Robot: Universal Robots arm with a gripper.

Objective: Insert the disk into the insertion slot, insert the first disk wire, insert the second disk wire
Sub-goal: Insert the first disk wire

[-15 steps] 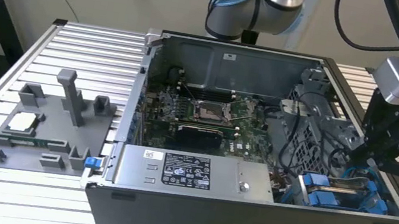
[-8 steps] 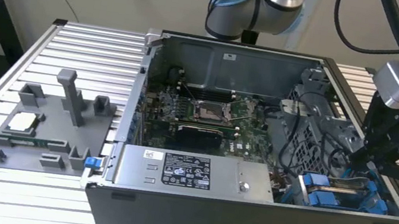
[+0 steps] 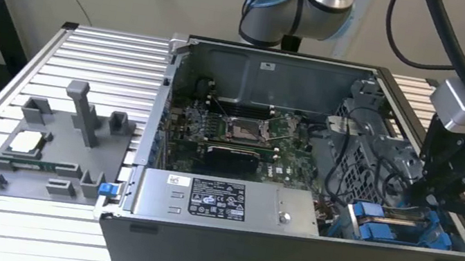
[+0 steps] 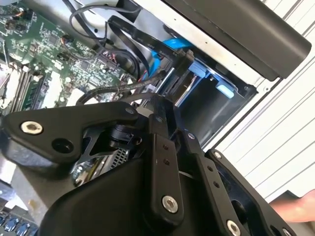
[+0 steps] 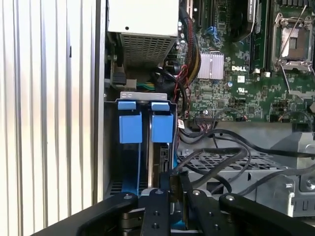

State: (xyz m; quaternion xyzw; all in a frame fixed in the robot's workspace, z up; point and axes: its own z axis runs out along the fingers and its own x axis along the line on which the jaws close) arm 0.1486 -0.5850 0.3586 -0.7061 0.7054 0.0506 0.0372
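My claw (image 5: 175,202) is clamped on a disk (image 5: 175,181) wire at the insertion slot (image 5: 146,147). I judge the disk dense, rigid and shock-sensitive; its long edges suit gripping, not its face.

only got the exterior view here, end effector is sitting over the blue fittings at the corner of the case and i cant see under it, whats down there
Observer: In the first wrist view, two blue tabs stand side by side at the end of the insertion slot nearest the power supply box.
Operator: any wires near the tip
Observer: Yes, black cables cross the perforated cage and reach the end effector.
Operator: anyone close to the rig
Observer: The second wrist view shows what looks like a person's hand by the slatted table beside the case.
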